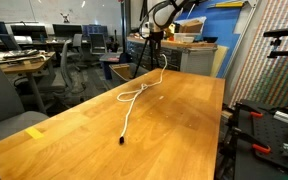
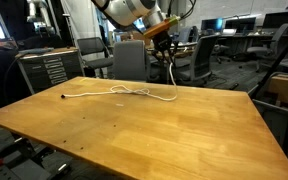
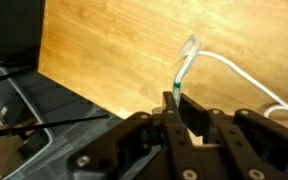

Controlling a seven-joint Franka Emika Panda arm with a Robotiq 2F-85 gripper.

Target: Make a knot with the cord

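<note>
The cord (image 1: 134,96) is a long thin white rope lying on the wooden table (image 1: 174,130), with a small dark tip (image 1: 121,141) at its near end and a loose loop near the middle. In an exterior view it runs across the table (image 2: 124,93) to a dark tip (image 2: 64,97). My gripper (image 1: 157,40) is raised over the table's far end, shut on the cord's other end, which hangs down from it (image 2: 171,70). In the wrist view the fingers (image 3: 179,100) pinch the cord (image 3: 187,55) at a greenish end piece.
Office chairs (image 2: 129,58), desks and a cabinet (image 2: 49,68) stand beyond the table. A patterned panel (image 1: 274,60) and equipment stand (image 1: 269,125) are beside the table's edge. The table edge and dark floor with black tripod legs show in the wrist view.
</note>
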